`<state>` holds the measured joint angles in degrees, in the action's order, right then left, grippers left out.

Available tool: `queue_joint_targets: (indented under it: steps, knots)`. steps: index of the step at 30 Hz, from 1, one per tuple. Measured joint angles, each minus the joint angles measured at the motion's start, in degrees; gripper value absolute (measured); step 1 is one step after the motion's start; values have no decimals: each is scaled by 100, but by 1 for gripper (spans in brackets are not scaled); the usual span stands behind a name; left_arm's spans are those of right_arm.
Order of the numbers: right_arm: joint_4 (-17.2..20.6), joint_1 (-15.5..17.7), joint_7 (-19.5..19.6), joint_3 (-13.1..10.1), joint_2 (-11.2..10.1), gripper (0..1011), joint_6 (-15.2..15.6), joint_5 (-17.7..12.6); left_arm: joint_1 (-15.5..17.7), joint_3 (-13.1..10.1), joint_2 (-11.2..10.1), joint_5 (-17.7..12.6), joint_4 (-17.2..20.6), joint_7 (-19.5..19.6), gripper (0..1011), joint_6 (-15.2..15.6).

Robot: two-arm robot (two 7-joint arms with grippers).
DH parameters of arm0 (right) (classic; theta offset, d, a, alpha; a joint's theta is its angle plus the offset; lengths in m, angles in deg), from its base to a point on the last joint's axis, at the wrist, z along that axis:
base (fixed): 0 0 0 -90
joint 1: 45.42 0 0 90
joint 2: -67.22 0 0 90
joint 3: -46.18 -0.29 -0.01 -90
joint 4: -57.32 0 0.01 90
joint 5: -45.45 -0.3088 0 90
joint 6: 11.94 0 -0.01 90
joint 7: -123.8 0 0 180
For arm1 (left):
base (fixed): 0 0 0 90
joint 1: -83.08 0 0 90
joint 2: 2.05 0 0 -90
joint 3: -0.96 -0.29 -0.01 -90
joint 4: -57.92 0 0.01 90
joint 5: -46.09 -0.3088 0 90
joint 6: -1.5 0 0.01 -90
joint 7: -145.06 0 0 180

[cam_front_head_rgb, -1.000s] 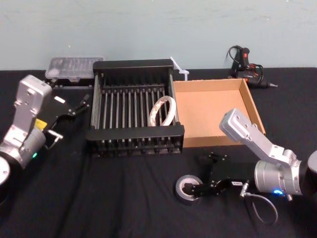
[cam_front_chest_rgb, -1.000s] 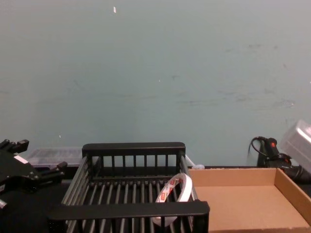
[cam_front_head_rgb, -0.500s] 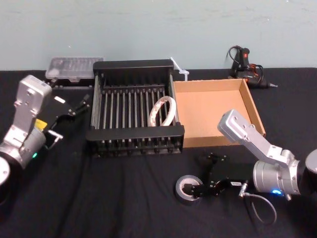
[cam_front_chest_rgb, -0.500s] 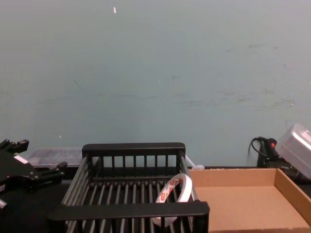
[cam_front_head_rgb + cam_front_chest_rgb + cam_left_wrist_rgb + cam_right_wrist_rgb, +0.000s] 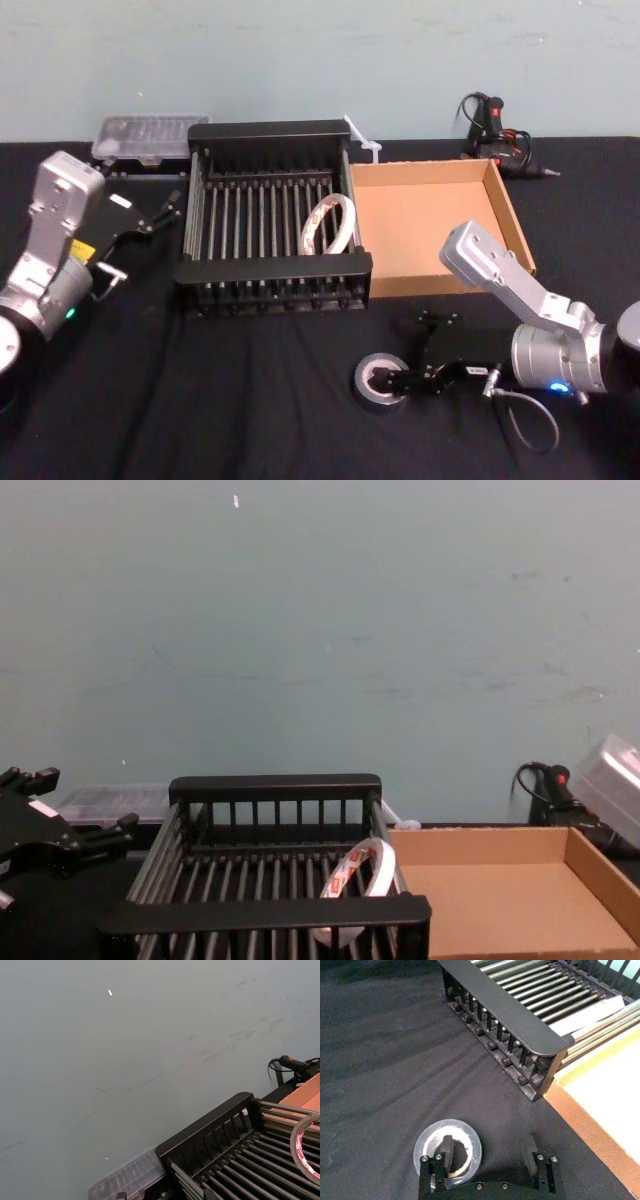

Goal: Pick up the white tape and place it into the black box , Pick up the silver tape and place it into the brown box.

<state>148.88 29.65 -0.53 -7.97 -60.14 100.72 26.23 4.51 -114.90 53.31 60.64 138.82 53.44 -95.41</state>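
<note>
The silver tape [image 5: 378, 384] lies flat on the black cloth in front of the boxes. My right gripper [image 5: 412, 354] is down at it and open. One finger [image 5: 445, 1147] stands inside the silver tape's [image 5: 448, 1149] hole, and the other finger [image 5: 530, 1149] stands outside, apart from the roll. The white tape [image 5: 328, 225] leans on edge inside the black box [image 5: 272, 268], at its right side, and shows again as the white tape [image 5: 362, 875]. The brown box [image 5: 425, 225] sits right of the crate. My left gripper [image 5: 160, 210] rests open, left of the black box.
A clear plastic case [image 5: 150, 135] lies behind the crate at the back left. A black glue gun [image 5: 495, 130] lies behind the brown box at the back right. A loose cable [image 5: 525, 420] loops by my right wrist. Black cloth covers the table.
My right gripper's fingers have drawn slightly closer together at the silver tape. The left arm and both boxes have not moved.
</note>
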Motion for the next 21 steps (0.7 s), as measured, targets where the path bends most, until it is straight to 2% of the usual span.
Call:
queue_joint_targets:
  steps: [6,9,13,14,19,21]
  knots:
    - [3,1,0,-3,0,748,0,-1,0,0,0,0,0,0,1001,0]
    - [5,1,0,-4,0,620,0,-2,0,0,0,0,0,0,1001,0]
    - [6,1,0,-5,0,531,-1,-4,0,0,0,0,0,0,1001,0]
    - [7,1,0,-5,0,473,-1,-4,0,0,0,0,0,0,1001,0]
    - [7,1,0,-6,0,329,0,-7,0,-1,0,0,0,0,1001,0]
    - [7,1,0,-6,0,243,-1,-8,0,0,0,0,0,0,1001,0]
